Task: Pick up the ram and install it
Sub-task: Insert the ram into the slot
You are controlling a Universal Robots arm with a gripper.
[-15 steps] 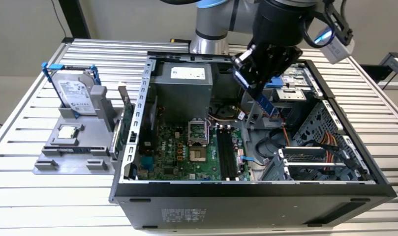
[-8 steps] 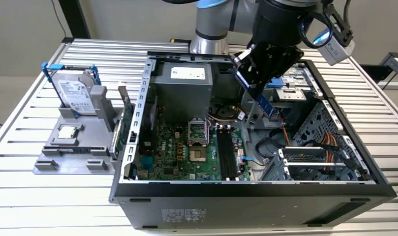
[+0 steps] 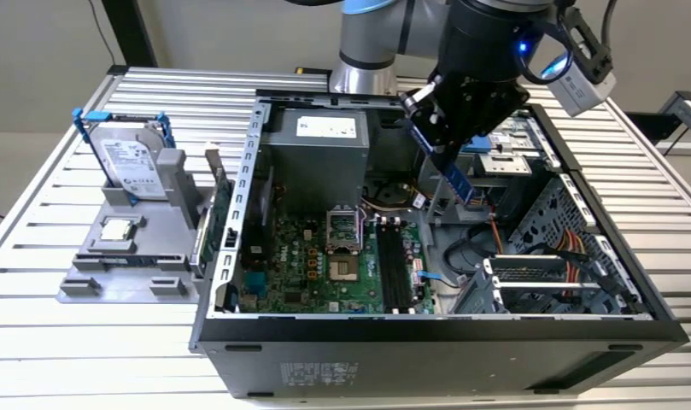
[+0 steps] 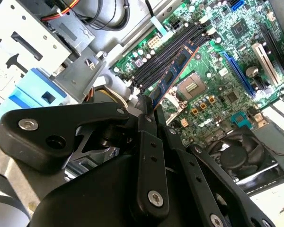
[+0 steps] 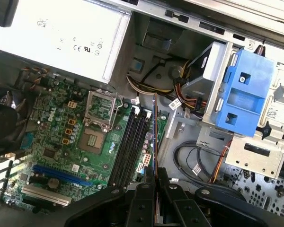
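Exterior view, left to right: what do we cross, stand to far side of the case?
hard drive → power supply → memory slots → ram, held above the board in the gripper → drive cage

I get soft, even overhead light in the exterior view. The slatted tabletop [image 3: 83, 342] is bright with a mild sheen and no hard shadows. The case [image 3: 436, 367] outer wall goes near black. A blue glow [image 3: 528, 47] spills on the arm's wrist. In the first wrist view the power supply [image 5: 61, 33] washes out almost white. In the second wrist view the pincer [image 4: 146, 105] is a dark, under-lit mass, and the ram [image 4: 173, 75] it grips is evenly lit.
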